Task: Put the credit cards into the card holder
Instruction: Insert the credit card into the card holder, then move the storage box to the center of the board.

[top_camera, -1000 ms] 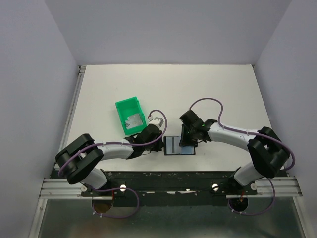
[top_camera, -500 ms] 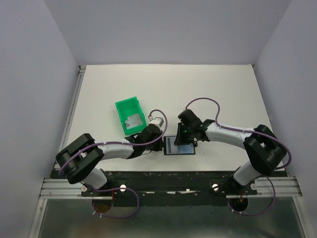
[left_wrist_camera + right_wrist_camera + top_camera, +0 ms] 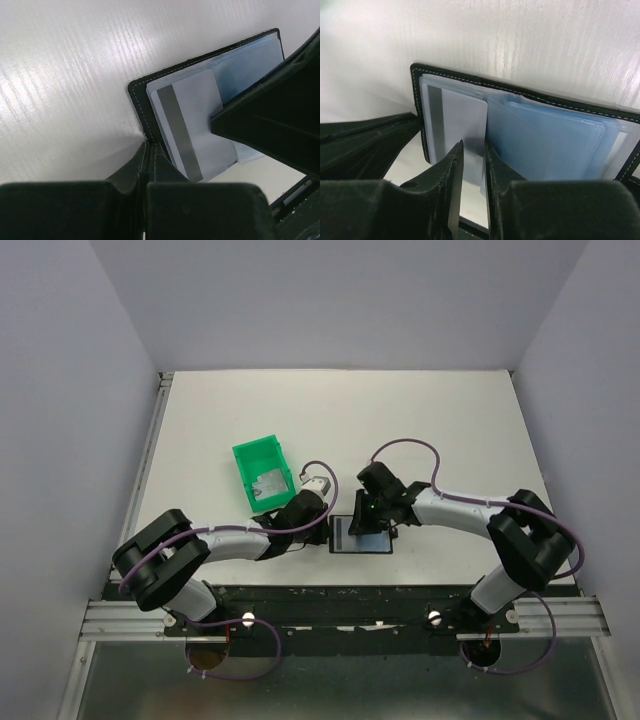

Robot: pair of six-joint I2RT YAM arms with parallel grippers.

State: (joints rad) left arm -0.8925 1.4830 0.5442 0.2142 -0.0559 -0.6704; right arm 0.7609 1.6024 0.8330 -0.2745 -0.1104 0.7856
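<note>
Looks like the right gripper has slid a bit further left over the open card holder since a second ago; nothing else really changed. Its fingers sit a narrow gap apart, tips down at the right edge of the silvery-grey card, which lies flat on the holder's left half. The left gripper is pinched tight on the holder's stitched rim, just beside that card. Another card sits in the green bin, out past the left fingers.
</note>
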